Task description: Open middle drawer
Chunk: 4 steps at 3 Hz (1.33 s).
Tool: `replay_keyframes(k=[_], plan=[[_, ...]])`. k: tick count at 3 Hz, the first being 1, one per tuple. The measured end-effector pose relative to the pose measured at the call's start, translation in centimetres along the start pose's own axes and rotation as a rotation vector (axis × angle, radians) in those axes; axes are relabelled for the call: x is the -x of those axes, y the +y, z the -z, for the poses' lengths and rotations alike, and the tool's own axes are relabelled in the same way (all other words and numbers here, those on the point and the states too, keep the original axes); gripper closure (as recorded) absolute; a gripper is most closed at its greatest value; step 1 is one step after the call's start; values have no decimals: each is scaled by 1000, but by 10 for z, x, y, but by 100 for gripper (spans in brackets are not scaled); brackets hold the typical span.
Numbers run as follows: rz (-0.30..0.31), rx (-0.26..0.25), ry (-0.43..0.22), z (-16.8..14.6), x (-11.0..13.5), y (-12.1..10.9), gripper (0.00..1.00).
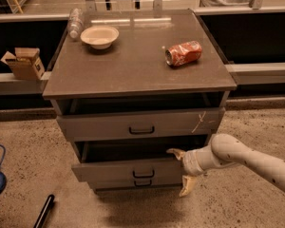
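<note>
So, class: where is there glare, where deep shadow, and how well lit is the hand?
Camera view: glare streaks the cabinet top near its back edge. Camera view: deep shadow fills the opening above the middle drawer. Camera view: the pale hand, at that drawer's right end, is clearly lit, fingers apart.

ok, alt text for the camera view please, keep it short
A robot arm's gripper sits at the right end of a grey cabinet's middle drawer, fingers spread above and below its front; that drawer stands partly out. On the cabinet top lie a red can on its side, a white bowl and a clear bottle.
</note>
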State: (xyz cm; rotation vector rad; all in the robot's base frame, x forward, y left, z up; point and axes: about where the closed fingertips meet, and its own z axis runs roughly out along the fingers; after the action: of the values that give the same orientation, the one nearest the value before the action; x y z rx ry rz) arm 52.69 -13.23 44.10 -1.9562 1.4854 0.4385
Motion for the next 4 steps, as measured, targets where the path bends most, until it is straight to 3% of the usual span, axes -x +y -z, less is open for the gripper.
replay_keyframes(k=[1,2,3,4], plan=[[-12,20,5,-10,-5,-6,0],[-28,73,31,-35,-12,-13,17],[-39,105,0,-38,-8,-8,25],[-12,144,-1,-25,6,9,27]])
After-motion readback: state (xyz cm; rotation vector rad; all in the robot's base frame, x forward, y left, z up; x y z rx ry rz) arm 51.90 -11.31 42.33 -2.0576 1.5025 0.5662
